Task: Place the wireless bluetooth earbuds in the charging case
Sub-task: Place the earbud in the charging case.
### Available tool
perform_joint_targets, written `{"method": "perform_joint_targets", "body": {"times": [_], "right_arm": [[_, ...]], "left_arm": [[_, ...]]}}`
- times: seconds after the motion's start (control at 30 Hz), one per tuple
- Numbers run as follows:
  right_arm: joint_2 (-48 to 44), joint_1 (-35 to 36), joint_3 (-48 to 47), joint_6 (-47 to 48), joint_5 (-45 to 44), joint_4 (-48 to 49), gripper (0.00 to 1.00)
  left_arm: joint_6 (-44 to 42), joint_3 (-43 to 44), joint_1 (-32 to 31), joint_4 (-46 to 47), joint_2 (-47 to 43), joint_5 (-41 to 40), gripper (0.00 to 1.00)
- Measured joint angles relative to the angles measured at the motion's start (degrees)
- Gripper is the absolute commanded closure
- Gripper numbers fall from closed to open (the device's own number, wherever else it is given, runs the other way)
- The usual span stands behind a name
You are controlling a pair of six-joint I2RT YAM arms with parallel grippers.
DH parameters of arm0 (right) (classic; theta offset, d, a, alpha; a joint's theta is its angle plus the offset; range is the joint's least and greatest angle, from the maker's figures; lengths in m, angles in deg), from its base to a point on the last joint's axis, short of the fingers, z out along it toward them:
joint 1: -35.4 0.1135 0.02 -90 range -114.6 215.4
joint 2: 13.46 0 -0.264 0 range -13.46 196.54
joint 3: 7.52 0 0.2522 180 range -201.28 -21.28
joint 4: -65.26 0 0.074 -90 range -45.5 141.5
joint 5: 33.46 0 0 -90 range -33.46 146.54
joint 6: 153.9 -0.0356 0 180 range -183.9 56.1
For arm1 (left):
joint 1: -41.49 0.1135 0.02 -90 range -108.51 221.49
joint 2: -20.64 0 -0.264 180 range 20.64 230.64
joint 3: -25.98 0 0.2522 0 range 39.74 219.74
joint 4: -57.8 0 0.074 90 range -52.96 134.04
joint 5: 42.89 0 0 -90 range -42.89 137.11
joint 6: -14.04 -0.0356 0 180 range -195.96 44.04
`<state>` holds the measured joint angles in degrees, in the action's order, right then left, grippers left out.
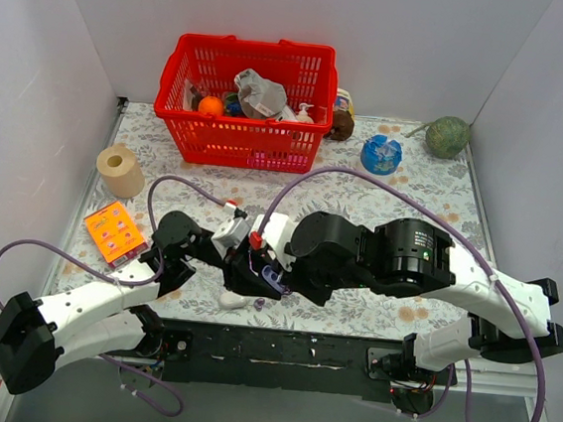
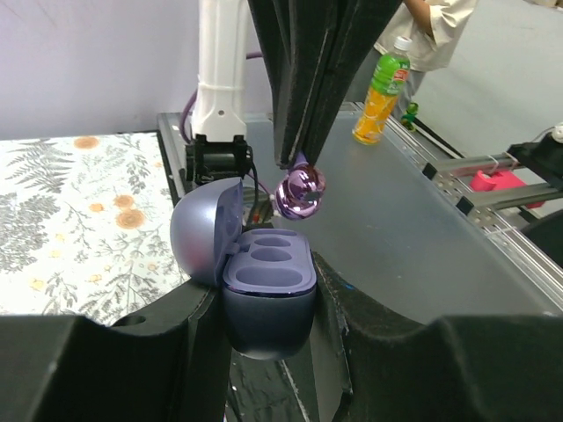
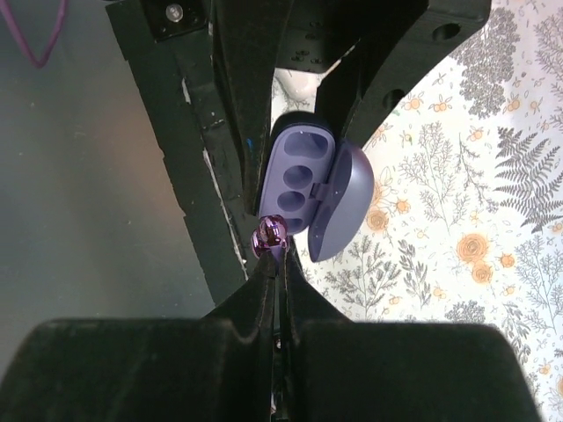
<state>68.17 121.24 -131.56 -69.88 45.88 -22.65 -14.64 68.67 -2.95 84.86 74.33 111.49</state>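
Observation:
The charging case [image 2: 268, 294], a lavender-blue rounded box, is clamped upright between my left gripper's [image 2: 269, 308] black fingers [image 2: 189, 330]. Its lid [image 2: 208, 230] hangs open to the left and its recesses show empty. A shiny purple earbud [image 2: 301, 192] hangs just above the case's far right edge, pinched at the tip of my right gripper [image 2: 297, 165]. In the right wrist view the earbud [image 3: 269, 236] sticks out of my shut right gripper [image 3: 280, 257], just off the near rim of the case [image 3: 297, 176]. From above, both grippers meet at the case [image 1: 270, 275] by the table's near edge.
A small white object [image 1: 233, 300] lies on the floral cloth just below the grippers. A red basket [image 1: 247, 98] of items stands at the back. A paper roll [image 1: 119, 168] and an orange pack [image 1: 115, 232] sit left; a blue object [image 1: 380, 154] and a green ball [image 1: 447, 136] sit back right.

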Motion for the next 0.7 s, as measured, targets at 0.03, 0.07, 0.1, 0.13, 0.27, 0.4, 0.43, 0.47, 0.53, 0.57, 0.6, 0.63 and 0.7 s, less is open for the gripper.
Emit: {"method": "perform_joint_targets", "body": {"times": [0.03, 0.07, 0.1, 0.13, 0.27, 0.4, 0.43, 0.47, 0.53, 0.57, 0.6, 0.63, 0.7], "right_arm": [[-0.22, 0.00, 0.35, -0.09, 0.13, 0.02, 0.99], [-0.42, 0.00, 0.72, -0.13, 0.17, -0.20, 0.99], [-0.61, 0.00, 1.11, -0.20, 0.17, -0.31, 0.99], [-0.79, 0.00, 1.55, -0.22, 0.17, -0.50, 0.99], [-0.79, 0.00, 2.19, -0.15, -0.04, -0.94, 0.99], [-0.74, 0.00, 2.19, -0.02, -0.55, -0.94, 0.99], [-0.68, 0.00, 2.16, -0.02, -0.76, -0.94, 0.99], [-0.63, 0.00, 2.16, 0.04, -0.92, -0.94, 0.99], [-0.46, 0.00, 2.08, 0.15, -1.14, -0.96, 0.99], [-0.33, 0.00, 1.99, 0.17, -1.20, -0.94, 0.99], [-0.13, 0.00, 1.95, 0.17, -1.20, -0.94, 0.99], [0.04, 0.00, 1.95, 0.20, -1.20, -0.96, 0.99], [0.44, 0.00, 1.95, 0.17, -1.18, -0.94, 0.99]], "left_arm": [[0.11, 0.20, 0.00, -0.35, 0.15, 0.59, 1.00], [0.26, 0.35, 0.00, -0.76, 0.20, 1.05, 1.00], [0.37, 0.50, 0.00, -1.31, 0.22, 1.51, 1.00], [0.50, 0.70, 0.00, -1.90, 0.22, 2.01, 1.00], [0.02, 2.05, -0.02, -5.16, 0.22, 3.26, 1.00], [-1.14, 3.30, -0.02, -8.37, 0.22, 3.76, 1.00], [-1.36, 3.45, -0.02, -8.98, 0.22, 3.80, 1.00], [-1.55, 3.52, -0.02, -9.51, 0.22, 3.80, 1.00], [-1.97, 3.61, -0.02, -10.49, 0.24, 3.85, 1.00], [-2.05, 3.61, -0.02, -10.73, 0.31, 3.82, 1.00], [-2.21, 3.61, -0.02, -10.95, 0.39, 3.85, 1.00], [-2.36, 3.61, -0.02, -11.06, 0.52, 3.85, 1.00], [-2.47, 3.61, -0.02, -11.15, 0.76, 3.85, 1.00]]}}
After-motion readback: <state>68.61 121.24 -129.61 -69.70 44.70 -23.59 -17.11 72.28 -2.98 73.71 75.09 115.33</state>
